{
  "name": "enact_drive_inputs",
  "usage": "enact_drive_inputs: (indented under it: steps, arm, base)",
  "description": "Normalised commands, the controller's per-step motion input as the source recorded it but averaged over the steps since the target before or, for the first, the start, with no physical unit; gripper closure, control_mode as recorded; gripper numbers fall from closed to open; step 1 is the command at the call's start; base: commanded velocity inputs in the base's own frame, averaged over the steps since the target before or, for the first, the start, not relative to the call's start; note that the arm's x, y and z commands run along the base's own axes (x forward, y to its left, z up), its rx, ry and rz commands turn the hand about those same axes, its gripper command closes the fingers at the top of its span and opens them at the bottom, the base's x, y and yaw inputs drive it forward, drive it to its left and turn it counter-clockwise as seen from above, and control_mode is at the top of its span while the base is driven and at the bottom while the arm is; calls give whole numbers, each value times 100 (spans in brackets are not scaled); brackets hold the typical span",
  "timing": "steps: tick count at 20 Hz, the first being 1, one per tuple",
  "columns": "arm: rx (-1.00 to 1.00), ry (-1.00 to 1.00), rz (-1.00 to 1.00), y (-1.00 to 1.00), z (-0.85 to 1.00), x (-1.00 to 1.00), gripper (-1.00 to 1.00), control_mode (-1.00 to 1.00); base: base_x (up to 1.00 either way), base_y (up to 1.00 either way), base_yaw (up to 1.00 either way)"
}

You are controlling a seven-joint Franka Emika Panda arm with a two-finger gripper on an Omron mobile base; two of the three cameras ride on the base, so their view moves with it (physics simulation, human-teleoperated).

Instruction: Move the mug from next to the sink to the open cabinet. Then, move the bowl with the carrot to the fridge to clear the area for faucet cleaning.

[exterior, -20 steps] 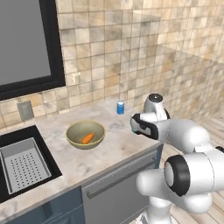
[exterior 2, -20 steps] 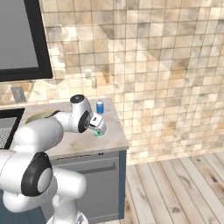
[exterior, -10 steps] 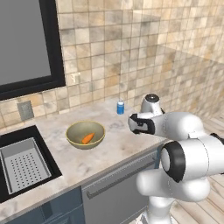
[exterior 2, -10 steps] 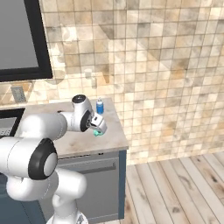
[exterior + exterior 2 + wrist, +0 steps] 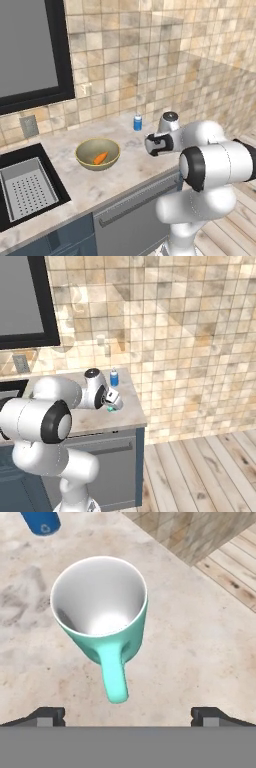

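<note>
I found the mug standing upright on the marble counter, its handle pointing toward the camera, near the counter's right end. The gripper hung directly above it with its jaws spread wide, one fingertip to each side of the handle and neither touching it. A blue can stood just beyond the mug. The bowl holding the carrot sat well to the left, between the mug and the sink.
</note>
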Motion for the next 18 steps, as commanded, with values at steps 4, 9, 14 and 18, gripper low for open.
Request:
enact_drive_inputs:
  steps: [4, 9, 14, 18]
  arm:
    - [0, 0, 0, 0, -16, 29, -100, -100]
    - [0, 0, 0, 0, -2, 27, -100, -100]
    - [0, 0, 0, 0, 0, 18, -100, -100]
    - [0, 0, 0, 0, -8, 1, -100, -100]
  base:
    - [0, 0, 0]
    - [0, 0, 0]
    - [0, 0, 0]
    - [0, 0, 0]
